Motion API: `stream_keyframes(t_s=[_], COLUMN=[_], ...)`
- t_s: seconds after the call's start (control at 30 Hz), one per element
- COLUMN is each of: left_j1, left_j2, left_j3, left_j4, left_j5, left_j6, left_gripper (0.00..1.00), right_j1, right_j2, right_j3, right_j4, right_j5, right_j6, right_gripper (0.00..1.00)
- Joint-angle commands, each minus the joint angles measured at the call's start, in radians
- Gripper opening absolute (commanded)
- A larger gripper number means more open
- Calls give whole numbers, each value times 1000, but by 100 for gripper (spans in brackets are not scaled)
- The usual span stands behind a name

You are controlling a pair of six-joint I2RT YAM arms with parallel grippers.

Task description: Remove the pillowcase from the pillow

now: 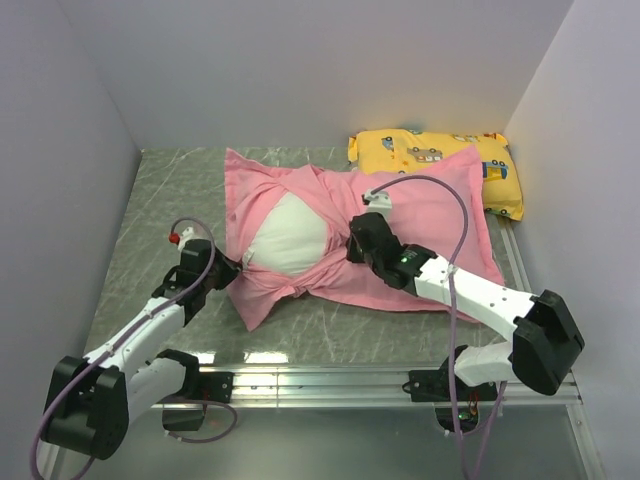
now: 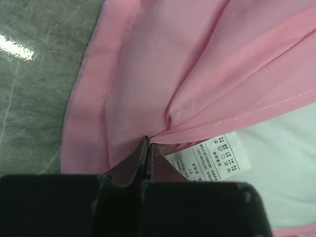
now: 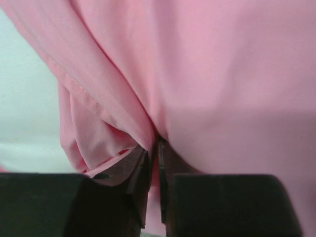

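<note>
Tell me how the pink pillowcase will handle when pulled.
Probably floppy: the pillowcase gathers into folds at the left pincer and right pincer. Likely thin and light, since it drapes flat on the table. May stretch taut over the puffy pillow before sliding.
</note>
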Motion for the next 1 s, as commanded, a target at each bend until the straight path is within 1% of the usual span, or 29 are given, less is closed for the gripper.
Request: stream_keyframes(t_s=[0.0,0.03,0.07,0.13,0.17,0.27,0.4,0.5,0.53,0.57,0.6,0.63,0.67,0.73,0.83,0.87,0.97], left_j1=[21,21,21,20,20,20,18,18,19,18,16,16,16,16,16,16,16], left_j2=[21,19,15,-1,-5,-28,-51,-57,-59,-60,-62,-61,-61,-59,-54,-57,-64], left_j3=[-62,-66,-68,-73,-71,-68,-67,-65,-63,-63,-62,-62,-60,-59,-54,-54,-56], left_j4=[61,68,69,75,72,74,68,69,68,66,65,63,63,60,54,52,51], left_j5=[-17,-14,-8,-3,-3,5,11,16,16,16,16,14,12,12,11,12,11], left_j6=[15,23,23,32,37,47,55,57,58,61,61,60,61,60,55,55,55], left_gripper=[0,1,0,0,0,0,1,0,0,0,0,1,0,1,0,0,0], right_j1=[63,76,90,120,130,182,277,335,349,367,375,377,380,380,369,366,349], right_j2=[-22,-19,-19,-13,-14,-20,16,137,220,267,312,397,438,537,614,619,624], right_j3=[94,120,171,225,278,381,509,634,671,740,771,798,840,866,883,860,801], right_j4=[-171,-212,-233,-283,-303,-346,-331,-343,-374,-391,-406,-433,-446,-477,-512,-506,-449], right_j5=[165,185,197,226,236,256,208,170,168,164,153,142,128,133,167,165,145], right_j6=[-72,-81,-87,-98,-103,-124,-184,-221,-239,-247,-253,-259,-259,-245,-207,-198,-179], right_gripper=[26,33,46,55,61,68,70,70,70,70,70,70,70,72,78,82,89])
